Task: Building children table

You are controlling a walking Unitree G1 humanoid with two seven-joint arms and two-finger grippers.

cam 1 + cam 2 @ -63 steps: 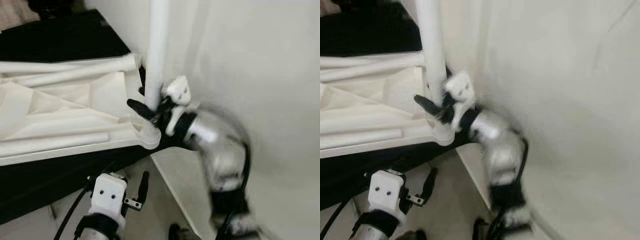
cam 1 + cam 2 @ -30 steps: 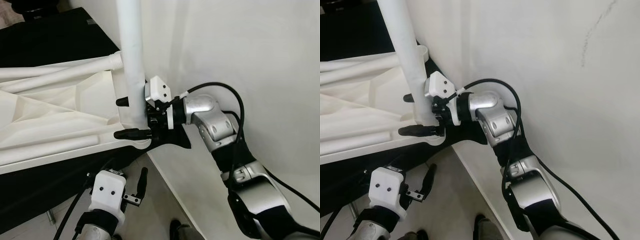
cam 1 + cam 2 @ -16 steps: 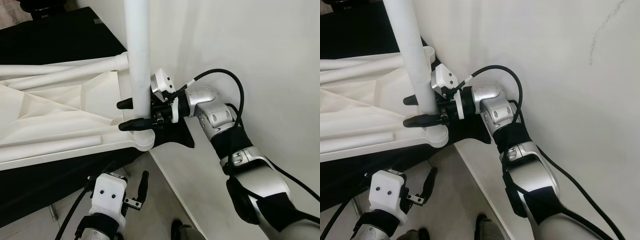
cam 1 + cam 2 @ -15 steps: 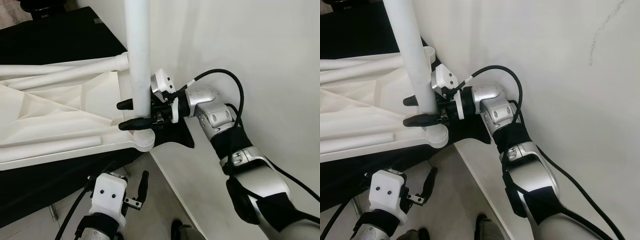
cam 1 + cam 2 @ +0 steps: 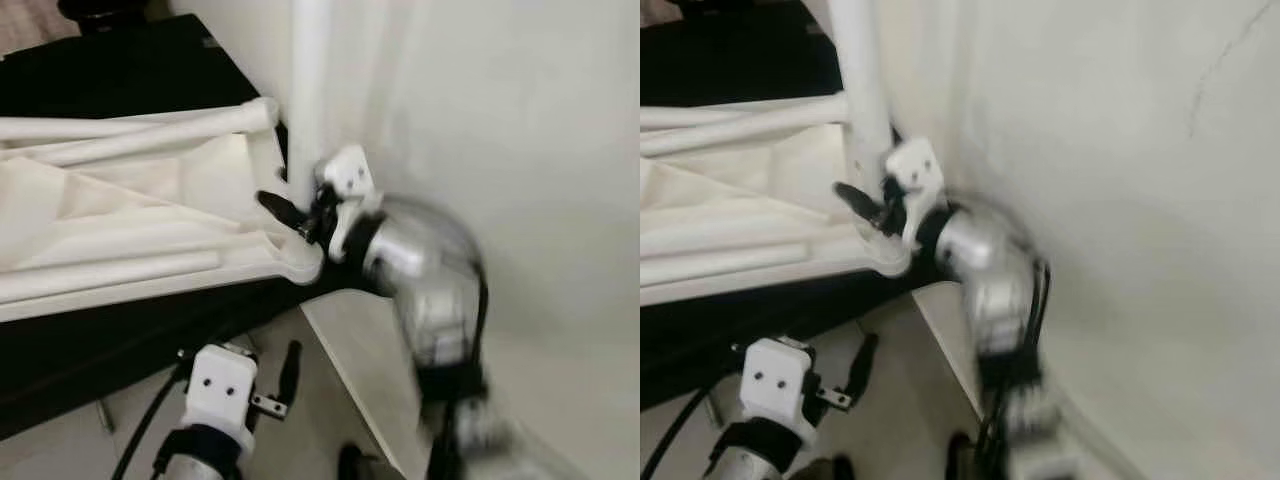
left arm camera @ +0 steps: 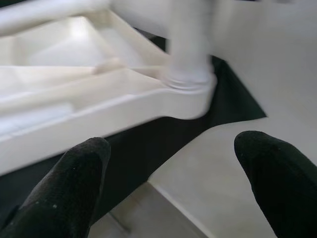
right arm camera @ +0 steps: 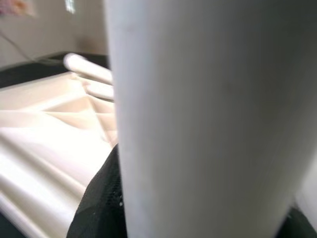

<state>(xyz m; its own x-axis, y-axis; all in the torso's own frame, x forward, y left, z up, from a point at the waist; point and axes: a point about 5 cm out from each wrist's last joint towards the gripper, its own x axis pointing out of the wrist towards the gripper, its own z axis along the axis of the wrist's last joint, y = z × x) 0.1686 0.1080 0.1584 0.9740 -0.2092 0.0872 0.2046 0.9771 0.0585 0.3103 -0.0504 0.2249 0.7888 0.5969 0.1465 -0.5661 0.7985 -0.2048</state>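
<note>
no readable text — no labels, no numbers

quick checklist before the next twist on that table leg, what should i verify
1. Right tool on the white leg: ok, its black fingers sit either side of the leg, just above the corner socket.
2. Grip firm: cannot tell, the head views are blurred.
3. Leg upright in the socket: ok, it rises from the socket in the left wrist view.
4. Leg fully seated: cannot tell, the joint is too blurred.
5. Upturned tabletop supported: ok, it lies on the black surface.
6. Left tool clear of the work: ok, open and low, below the tabletop edge.
</note>
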